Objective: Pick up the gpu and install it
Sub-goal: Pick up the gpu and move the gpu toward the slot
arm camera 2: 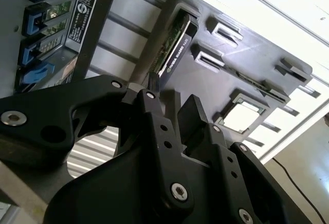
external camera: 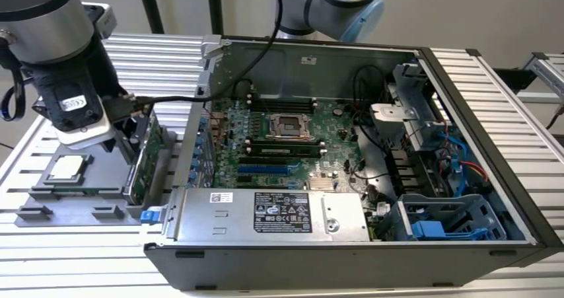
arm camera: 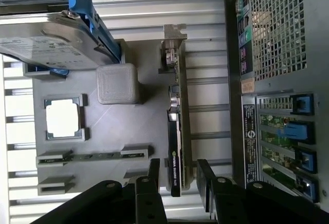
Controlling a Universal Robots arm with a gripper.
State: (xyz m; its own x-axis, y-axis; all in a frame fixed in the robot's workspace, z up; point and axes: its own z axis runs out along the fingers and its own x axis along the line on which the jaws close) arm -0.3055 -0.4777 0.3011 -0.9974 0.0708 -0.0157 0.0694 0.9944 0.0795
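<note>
My tool [arm camera: 179, 171] is spread, with one finger [arm camera: 205, 180] on each side of the gpu [arm camera: 175, 131] and a gap showing between card and finger on both sides in the first wrist view, so nothing is pinched. The gpu stands on its long edge in a slot of the gray holder [arm camera: 139, 126], green board on one face and black shroud on the other. Its silver bracket is at the end away from my tool, which straddles the other end.

The holder lies on the slatted table [external camera: 79, 258], at the exterior view's left of the open computer case [external camera: 352, 258]. The card is in the slot nearest the case's outer wall, just beside it but apart.

Also in the holder: a square processor chip [arm camera: 62, 119] flat in its recess, and a silver hard drive [arm camera: 46, 44] in a blue frame, well apart from the card.

Inside the case the motherboard [external camera: 291, 133] lies open to view. The card is not in the case – it sits in the holder
</note>
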